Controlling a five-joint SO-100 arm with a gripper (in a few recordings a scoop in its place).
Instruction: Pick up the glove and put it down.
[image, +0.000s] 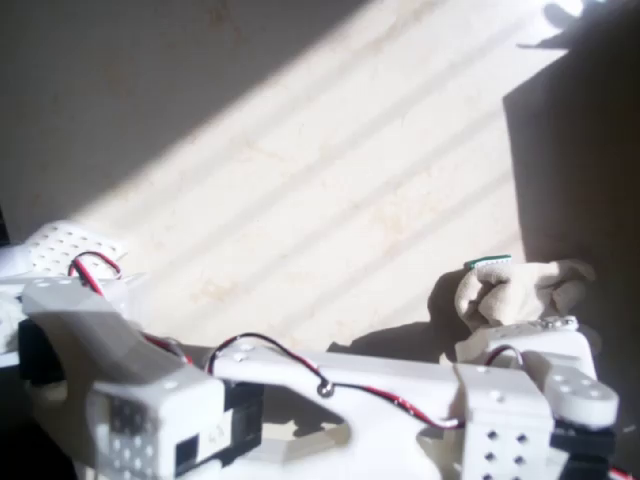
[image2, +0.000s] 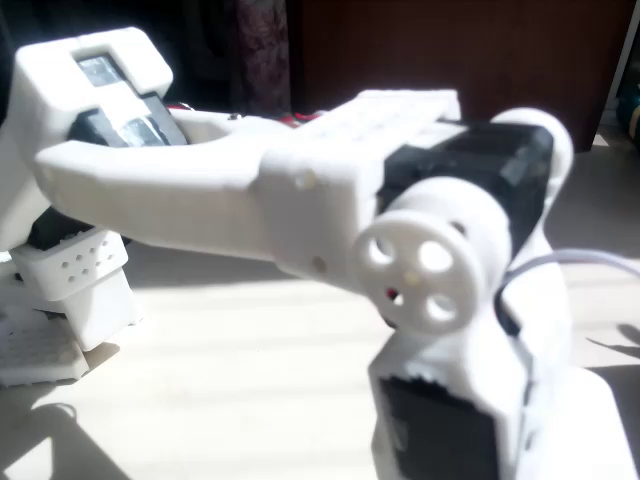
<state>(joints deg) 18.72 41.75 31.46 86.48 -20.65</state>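
The beige knitted glove (image: 522, 288) lies bunched up at the right of the overhead view, on the sunlit table beside a dark shadow. A small green-and-white card (image: 487, 262) pokes out at the glove's top left edge. My white arm reaches across the bottom of that view, and its gripper (image: 520, 335) meets the near side of the glove. The wrist body hides the fingers, so I cannot see how the jaws stand or whether they grip the fabric. In the fixed view the arm's joint (image2: 420, 265) looms close and blurred.
A white perforated block (image: 68, 250) sits at the left by the arm's base, with red and black wires (image: 290, 355) running along the arm. A dark upright surface (image: 585, 140) shades the right side. The beige tabletop (image: 330, 190) stretches open at the centre.
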